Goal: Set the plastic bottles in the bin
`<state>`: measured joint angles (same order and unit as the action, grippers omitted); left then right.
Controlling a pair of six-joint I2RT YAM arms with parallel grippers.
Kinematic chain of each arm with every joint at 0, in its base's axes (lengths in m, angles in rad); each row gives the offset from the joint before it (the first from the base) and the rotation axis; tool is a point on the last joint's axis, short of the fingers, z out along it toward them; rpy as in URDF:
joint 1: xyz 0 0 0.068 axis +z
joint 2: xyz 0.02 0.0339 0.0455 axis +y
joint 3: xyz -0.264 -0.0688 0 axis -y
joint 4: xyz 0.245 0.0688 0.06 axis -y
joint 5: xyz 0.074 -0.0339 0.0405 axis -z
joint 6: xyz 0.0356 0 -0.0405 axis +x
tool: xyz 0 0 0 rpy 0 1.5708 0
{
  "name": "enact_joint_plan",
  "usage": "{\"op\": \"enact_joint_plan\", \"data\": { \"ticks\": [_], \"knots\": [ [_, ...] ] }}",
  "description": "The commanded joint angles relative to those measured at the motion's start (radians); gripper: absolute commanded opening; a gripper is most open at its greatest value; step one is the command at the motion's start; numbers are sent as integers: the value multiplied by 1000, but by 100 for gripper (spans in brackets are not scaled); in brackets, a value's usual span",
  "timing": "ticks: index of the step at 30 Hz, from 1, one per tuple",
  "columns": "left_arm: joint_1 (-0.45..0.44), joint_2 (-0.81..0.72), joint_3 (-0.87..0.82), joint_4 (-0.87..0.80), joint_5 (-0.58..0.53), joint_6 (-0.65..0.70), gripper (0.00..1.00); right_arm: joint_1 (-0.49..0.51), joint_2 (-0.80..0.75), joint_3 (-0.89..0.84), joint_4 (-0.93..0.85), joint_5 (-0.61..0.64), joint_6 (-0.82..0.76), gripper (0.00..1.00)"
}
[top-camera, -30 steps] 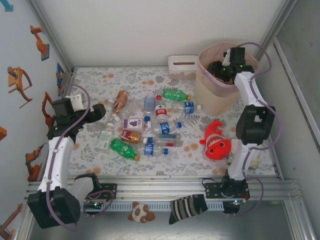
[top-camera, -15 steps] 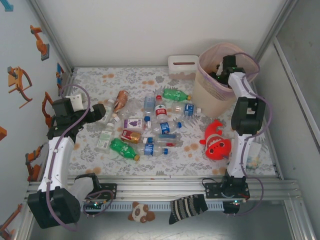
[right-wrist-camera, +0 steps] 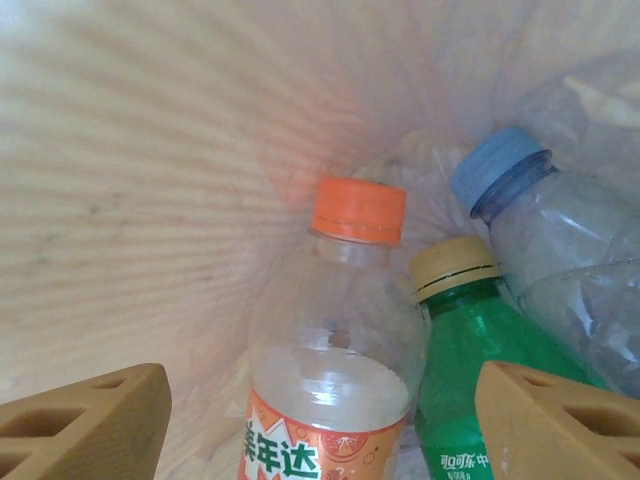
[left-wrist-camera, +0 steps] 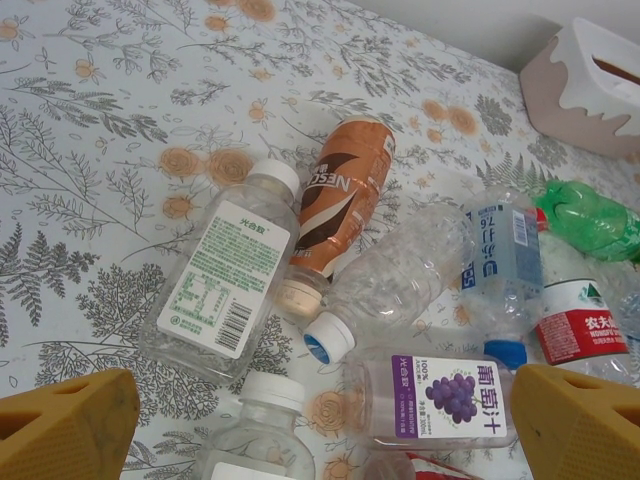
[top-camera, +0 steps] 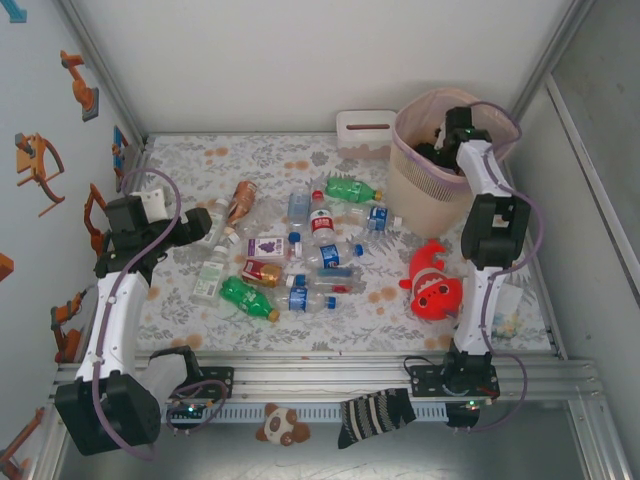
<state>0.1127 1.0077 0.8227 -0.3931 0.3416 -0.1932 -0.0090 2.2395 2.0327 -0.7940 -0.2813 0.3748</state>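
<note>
Two grippers, both empty. My right gripper (right-wrist-camera: 320, 425) hangs inside the tall pink-beige lattice plastic bin (top-camera: 415, 190), jaws wide apart, clear of the clear orange-capped plastic bottle (right-wrist-camera: 335, 340) lying there beside a green one (right-wrist-camera: 470, 350). My left gripper (left-wrist-camera: 325, 425), jaws equally wide, hovers over plastic bottles (left-wrist-camera: 225, 285) scattered on the floral counter (left-wrist-camera: 90, 120).

Clownfish plush (top-camera: 432, 284), tissue box (top-camera: 366, 133), striped sock (top-camera: 375, 414)

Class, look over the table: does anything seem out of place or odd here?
Yes. A red clownfish plush lies near the bin, right of the plastic bottles, though it is no bottle. A striped sock and a small panda toy lie at the near edge.
</note>
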Motion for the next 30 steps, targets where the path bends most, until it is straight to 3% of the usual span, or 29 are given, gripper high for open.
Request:
{"op": "enact_joint_plan", "data": {
  "ticks": [1, 17, 30],
  "knots": [
    [5, 0, 12, -20, 23, 19, 95, -4, -84, 53, -44, 21, 6, 81],
    [4, 21, 28, -43, 14, 17, 95, -4, -334, 91, -126, 71, -20, 81],
    [-64, 31, 45, -101, -91, 41, 95, -4, -612, -67, -130, 83, -47, 81]
  ]
}}
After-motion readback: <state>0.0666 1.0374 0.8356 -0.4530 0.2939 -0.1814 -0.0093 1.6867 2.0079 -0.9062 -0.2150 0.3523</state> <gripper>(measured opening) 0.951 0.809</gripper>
